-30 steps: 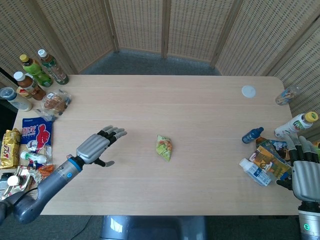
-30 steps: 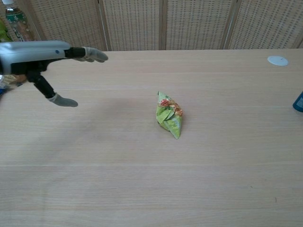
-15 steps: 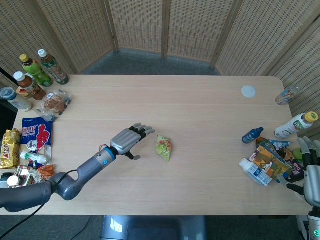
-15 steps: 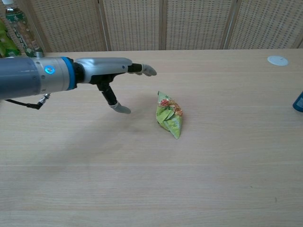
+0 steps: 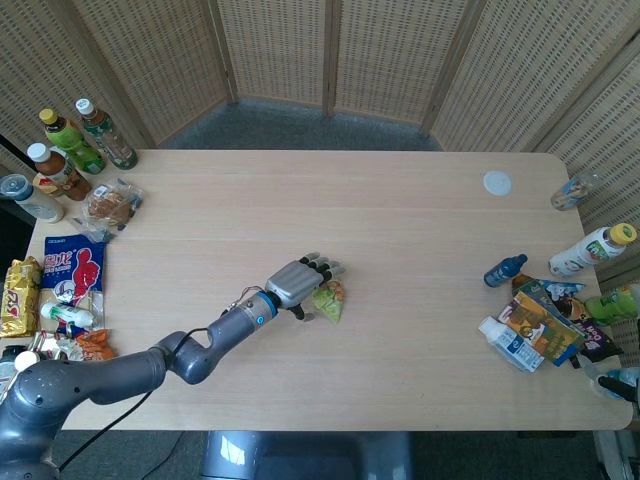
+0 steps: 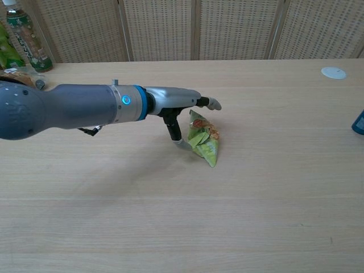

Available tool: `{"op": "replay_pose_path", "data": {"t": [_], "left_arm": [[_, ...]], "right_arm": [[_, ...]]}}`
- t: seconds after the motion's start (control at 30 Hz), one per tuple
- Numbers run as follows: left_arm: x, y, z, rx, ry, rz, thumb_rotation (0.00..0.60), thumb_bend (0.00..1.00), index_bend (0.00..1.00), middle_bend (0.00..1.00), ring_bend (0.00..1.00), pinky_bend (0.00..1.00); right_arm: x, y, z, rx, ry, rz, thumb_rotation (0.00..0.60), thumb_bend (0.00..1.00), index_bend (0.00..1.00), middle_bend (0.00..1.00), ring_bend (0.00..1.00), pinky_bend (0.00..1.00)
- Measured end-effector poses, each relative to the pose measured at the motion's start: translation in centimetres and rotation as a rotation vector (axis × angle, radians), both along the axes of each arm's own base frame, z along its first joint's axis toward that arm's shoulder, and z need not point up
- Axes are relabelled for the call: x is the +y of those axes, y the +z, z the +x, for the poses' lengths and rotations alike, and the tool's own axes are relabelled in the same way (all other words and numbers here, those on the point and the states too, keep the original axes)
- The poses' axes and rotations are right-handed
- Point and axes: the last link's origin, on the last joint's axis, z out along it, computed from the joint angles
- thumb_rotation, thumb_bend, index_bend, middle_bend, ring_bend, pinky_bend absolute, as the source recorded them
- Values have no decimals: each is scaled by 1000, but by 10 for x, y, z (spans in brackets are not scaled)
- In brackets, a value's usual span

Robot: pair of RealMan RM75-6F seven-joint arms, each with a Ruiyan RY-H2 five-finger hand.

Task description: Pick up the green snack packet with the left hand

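The green snack packet [image 5: 330,300] [image 6: 204,142] lies on the middle of the wooden table. My left hand [image 5: 301,283] [image 6: 181,110] hovers over its left part, fingers stretched flat above it and the thumb hanging down beside its left edge. The fingers are spread and hold nothing. I cannot tell whether the thumb touches the packet. My right hand is mostly out of view, its thumb still showing at the head view's right edge.
Bottles [image 5: 75,140] and snack bags [image 5: 70,275] crowd the table's left edge. More bottles and packets [image 5: 535,325] sit at the right edge, with a small blue bottle [image 5: 504,270] and a white lid [image 5: 497,183] nearby. A wicker screen stands behind the table.
My left arm has reached rightward across the table until the hand is over the packet. The right hand has moved mostly out of the head view at the right edge. The packet has not moved.
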Motion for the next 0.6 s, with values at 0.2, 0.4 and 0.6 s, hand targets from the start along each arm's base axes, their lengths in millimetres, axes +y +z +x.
{"op": "replay_pose_path", "data": {"t": [0.2,0.4,0.6], "left_arm": [[5,-17,8,26,-5,21,600,271,0,0,0,0],[8,-29,16,39,-8,48,600,272,203,132,58,0],[9,-33,16,52,-4,70,600,272,432,384,361,35]], "right_arm": [[9,6,-4,-8,-17,-25,555,56,0,0,0,0],[15,9,-7,-22,-25,-44,554,56,0,0,0,0],[18,12,-6,-34,-17,-58,552,57,0,0,0,0]]}}
